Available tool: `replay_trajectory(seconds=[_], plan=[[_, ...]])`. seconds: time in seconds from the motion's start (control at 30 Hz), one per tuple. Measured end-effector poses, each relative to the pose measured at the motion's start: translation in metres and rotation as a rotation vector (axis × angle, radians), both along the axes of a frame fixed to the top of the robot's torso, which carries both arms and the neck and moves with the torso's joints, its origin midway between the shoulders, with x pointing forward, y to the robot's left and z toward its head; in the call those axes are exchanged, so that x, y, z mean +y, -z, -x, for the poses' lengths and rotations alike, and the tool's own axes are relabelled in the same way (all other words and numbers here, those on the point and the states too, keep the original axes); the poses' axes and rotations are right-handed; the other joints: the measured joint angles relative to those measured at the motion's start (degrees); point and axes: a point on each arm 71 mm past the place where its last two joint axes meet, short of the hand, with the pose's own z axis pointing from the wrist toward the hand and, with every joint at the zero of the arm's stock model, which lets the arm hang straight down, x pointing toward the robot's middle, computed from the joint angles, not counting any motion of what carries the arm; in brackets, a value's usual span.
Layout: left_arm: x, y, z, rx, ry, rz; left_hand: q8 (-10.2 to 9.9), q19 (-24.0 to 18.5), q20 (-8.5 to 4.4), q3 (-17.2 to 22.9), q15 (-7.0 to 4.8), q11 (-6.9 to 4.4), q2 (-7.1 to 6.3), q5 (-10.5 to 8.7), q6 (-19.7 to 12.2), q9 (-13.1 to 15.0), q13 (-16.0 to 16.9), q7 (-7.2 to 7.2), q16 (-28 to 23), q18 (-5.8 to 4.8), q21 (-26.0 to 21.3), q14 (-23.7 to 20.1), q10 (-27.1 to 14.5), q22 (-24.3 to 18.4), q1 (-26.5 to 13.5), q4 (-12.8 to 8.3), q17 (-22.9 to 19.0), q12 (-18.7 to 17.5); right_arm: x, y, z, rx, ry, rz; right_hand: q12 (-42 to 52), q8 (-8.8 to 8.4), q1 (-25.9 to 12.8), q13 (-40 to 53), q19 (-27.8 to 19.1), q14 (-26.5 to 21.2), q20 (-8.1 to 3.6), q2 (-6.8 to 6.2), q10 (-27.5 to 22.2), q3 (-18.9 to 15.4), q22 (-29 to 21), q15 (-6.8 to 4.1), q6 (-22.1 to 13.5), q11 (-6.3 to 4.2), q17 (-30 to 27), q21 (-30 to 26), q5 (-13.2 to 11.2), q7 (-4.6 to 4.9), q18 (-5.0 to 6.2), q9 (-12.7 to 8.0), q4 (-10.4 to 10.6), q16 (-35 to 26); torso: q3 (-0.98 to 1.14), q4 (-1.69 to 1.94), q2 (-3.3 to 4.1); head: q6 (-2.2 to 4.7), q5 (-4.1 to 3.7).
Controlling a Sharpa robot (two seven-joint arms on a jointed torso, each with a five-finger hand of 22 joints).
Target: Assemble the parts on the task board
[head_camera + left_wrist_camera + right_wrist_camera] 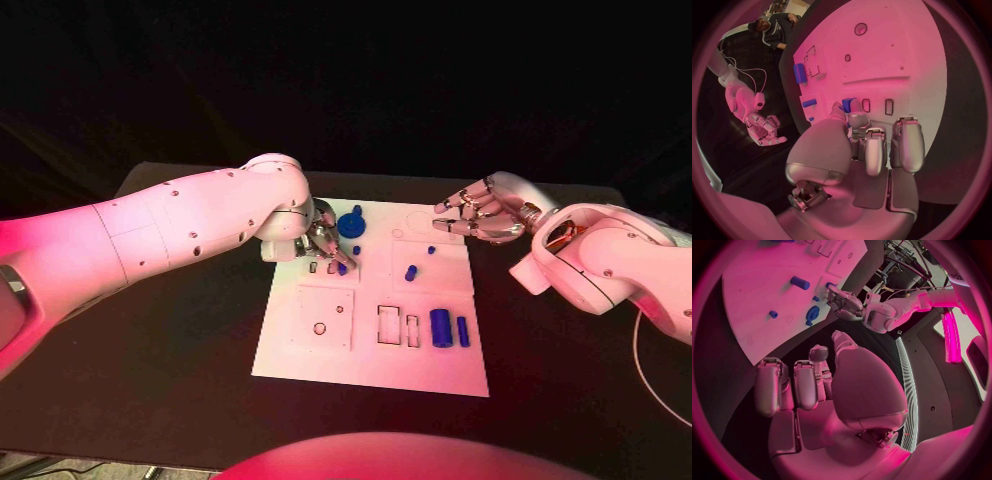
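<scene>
A small blue part (pixel 848 105) is at the left hand's fingertips on the task board (pixel 433 360), and could be jammed if tilted; the right hand (pixel 480 212) is curled empty beside the board.

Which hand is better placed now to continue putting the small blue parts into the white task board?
Probably the left hand: it is over the white task board, fingertips at a small blue part. The right hand hovers off its far corner.

Black table (pixel 173 350) carries the setup, its dark top showing on all sides. Black backdrop (pixel 346 80) hangs behind the table's far edge. A perforated pale strip (pixel 906 390) runs alongside the table.
</scene>
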Motion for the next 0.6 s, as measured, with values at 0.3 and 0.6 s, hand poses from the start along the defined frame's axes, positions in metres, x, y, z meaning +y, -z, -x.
replay_trajectory(seconds=[0.3, 0.6], plan=[[0.0003, 0.001, -0.0001, 0.003, 0.0, -0.003, -0.22, 0.0, 0.0, 1.14, 0.0, 0.0, -1.27, 0.0, 0.0, 0.26, -0.01, 0.0, 0.0, 0.0, 0.0, 0.0, 0.0, 0.0, -1.28, 1.11, 0.01, 0.0, 0.0004, 0.0, 0.0001, 0.0, -0.001, 0.0, 0.0, 0.0, 0.0, 0.0, 0.0, 0.0, 0.0, 0.0, 0.0, 0.0, 0.0, 0.0, 0.0, 0.0, 0.0, 0.0, 0.0, 0.0, 0.0, -0.01, 0.0, 0.0, 0.01, -0.01, 0.01, -0.01, 0.03], [0.001, 0.0018, -0.0011, 0.006, 0.001, -0.01, -0.45, 0.0, 0.0, 3.4, 0.0, 0.2, -2.99, 0.0, 0.01, 0.71, 0.16, 0.0, 0.0, 0.01, 0.0, 0.0, -0.2, 0.0, -3.0, 2.46, 0.0, 0.0, 0.0006, 0.0001, 0.0002, 0.001, -0.003, 0.0, -0.23, 0.0, 0.0, -0.11, 0.0, 0.0, 0.0, 0.0, 0.0, -0.18, -0.08, 0.0, 0.0, 0.0, -0.01, -0.22, 0.35, 0.0, 0.0, -0.01, 0.18, -0.32, 0.04, -0.03, 0.04, -0.1, 0.01]])
